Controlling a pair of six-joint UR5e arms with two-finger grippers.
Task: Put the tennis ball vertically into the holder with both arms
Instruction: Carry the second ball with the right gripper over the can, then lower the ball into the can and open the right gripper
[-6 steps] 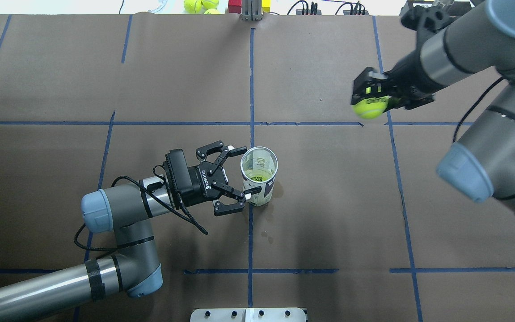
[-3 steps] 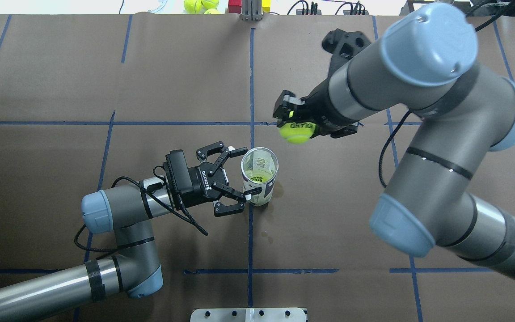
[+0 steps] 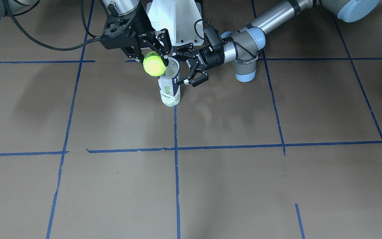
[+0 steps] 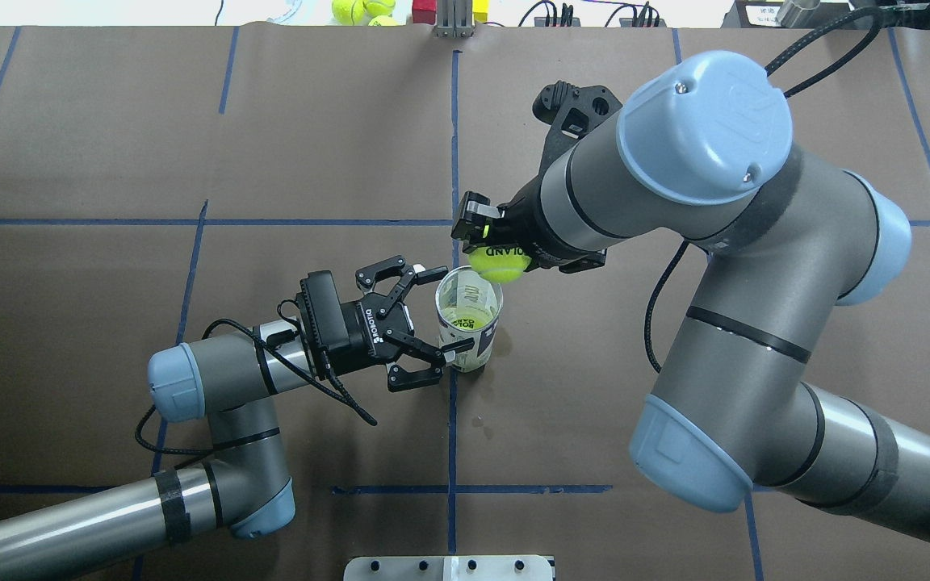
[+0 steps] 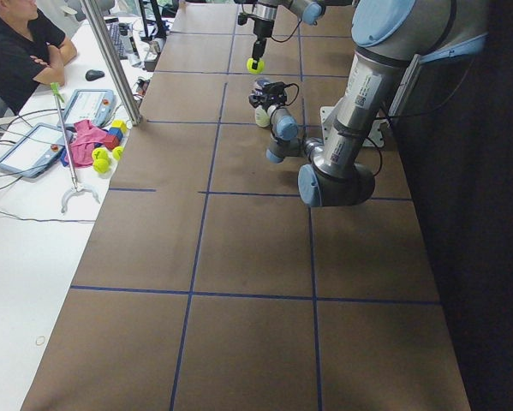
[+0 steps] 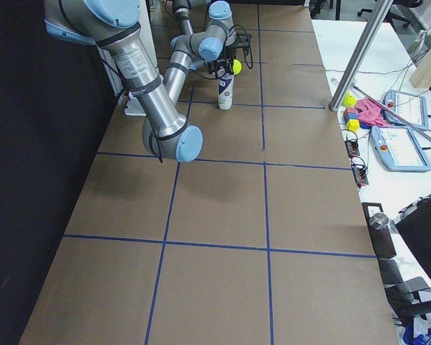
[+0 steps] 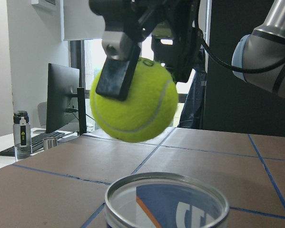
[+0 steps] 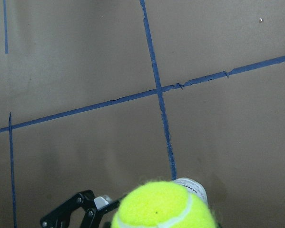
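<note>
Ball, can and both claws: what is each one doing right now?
Ball: pinched in the right claw, just above the can, not inside yet.
Can: upright, top open.
Right claw: shut on the ball.
Left claw: fingers on either side of the can; can't tell if squeezing.

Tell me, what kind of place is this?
Probably a robot lab: two grey jointed robot arms, left and right, work at a brown table gridded with blue tape lines, beside a white bench holding grey touchscreen controllers.
</note>
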